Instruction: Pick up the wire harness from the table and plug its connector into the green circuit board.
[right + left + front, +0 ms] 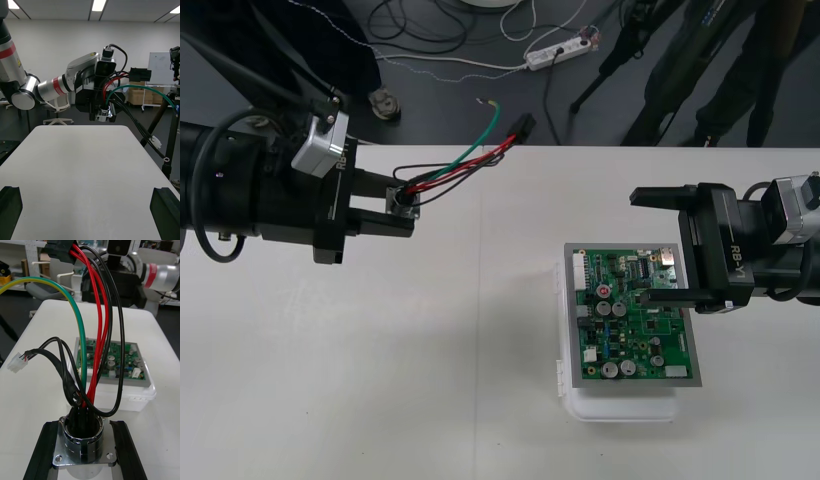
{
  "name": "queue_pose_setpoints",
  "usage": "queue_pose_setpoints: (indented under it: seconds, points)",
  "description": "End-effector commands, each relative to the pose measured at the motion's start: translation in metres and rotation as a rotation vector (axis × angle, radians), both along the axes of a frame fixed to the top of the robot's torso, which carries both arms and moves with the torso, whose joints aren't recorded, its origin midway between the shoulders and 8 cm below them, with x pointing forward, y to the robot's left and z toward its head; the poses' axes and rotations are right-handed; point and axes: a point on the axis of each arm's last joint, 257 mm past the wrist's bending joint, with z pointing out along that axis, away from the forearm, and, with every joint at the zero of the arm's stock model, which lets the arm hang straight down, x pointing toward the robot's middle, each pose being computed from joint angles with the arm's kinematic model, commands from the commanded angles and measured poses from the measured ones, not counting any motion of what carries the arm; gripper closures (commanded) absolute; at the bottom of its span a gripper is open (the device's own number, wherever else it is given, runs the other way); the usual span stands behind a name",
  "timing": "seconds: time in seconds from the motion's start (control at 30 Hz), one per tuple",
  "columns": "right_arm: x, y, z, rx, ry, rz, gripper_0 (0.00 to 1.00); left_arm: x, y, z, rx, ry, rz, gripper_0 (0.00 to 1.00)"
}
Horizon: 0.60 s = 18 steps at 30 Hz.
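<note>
Seen from above, the pale table (380, 380) takes up most of the frame, with a strip of dark floor (430, 100) along the top. In the upper left of the frame the left gripper (408, 207) reaches in from the left edge and is clenched on the wire harness (465, 165). Its two black fingers (45, 453) press against the flanged metal socket (402, 203) from either side, which the left wrist view shows plainly.

From the socket the wires (470, 160) (red, black and green) run up and to the right. The red and black ones end at the small black plug (522, 125), which hangs past the table's far edge, over the floor. A thinner black lead branches off to a small white connector (15, 363).

In the lower right of the frame the green circuit board (635, 320) sits on its white base (620, 408), well apart from the harness. The plug is not in the board.

The right gripper (665, 246) comes in from the right edge above the board's upper right part. Its fingers (660, 195) are spread wide and grasp nothing.
</note>
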Motion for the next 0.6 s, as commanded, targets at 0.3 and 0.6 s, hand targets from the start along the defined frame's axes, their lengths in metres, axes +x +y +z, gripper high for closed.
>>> queue_pose_setpoints:
  seconds: [0.3, 0.6]
  points:
    - [0.001, -0.005, 0.017, 0.011, -0.008, 0.005, 0.0, -0.051, -0.046, 0.007, -0.05, 0.146, -0.198, 1.0]
    - [0.001, -0.005, 0.017, 0.012, -0.007, 0.006, 0.0, -0.088, -0.061, 0.01, -0.098, 0.33, -0.296, 1.0]
